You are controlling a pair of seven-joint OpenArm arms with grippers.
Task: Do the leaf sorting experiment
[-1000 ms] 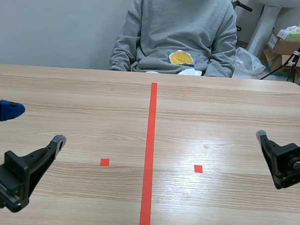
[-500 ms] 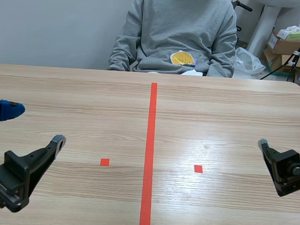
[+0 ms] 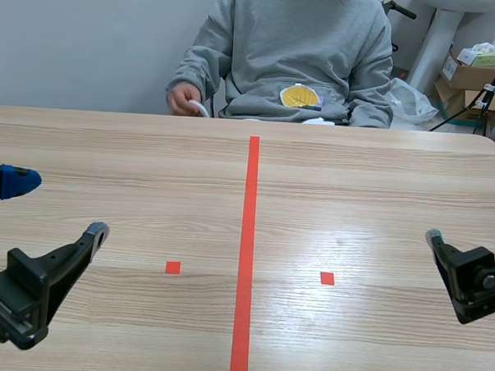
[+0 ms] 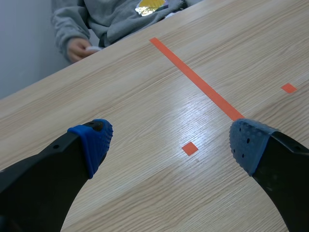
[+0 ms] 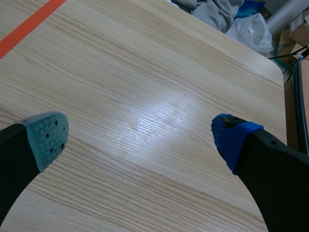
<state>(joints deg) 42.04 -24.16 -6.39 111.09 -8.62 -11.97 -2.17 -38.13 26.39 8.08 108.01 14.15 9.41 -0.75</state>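
Leaf sorting: judged not begun. Left hand (image 4: 171,140): part open, empty. Right hand (image 5: 140,135): wide, empty. Yellow leaf (image 3: 300,96): with the person (image 3: 295,40), well ahead of both hands, beyond the counter (image 3: 354,182). All sorting outstanding.

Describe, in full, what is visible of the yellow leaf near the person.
The yellow leaf is a rounded oval, golden with faint darker veins. It looks flat and faces the camera, resting against the person's grey sweatshirt beyond the far edge of the table, slightly right of the red tape line in the scene view. It is not on the table. What holds it is hidden; the visible hand is apart from it.
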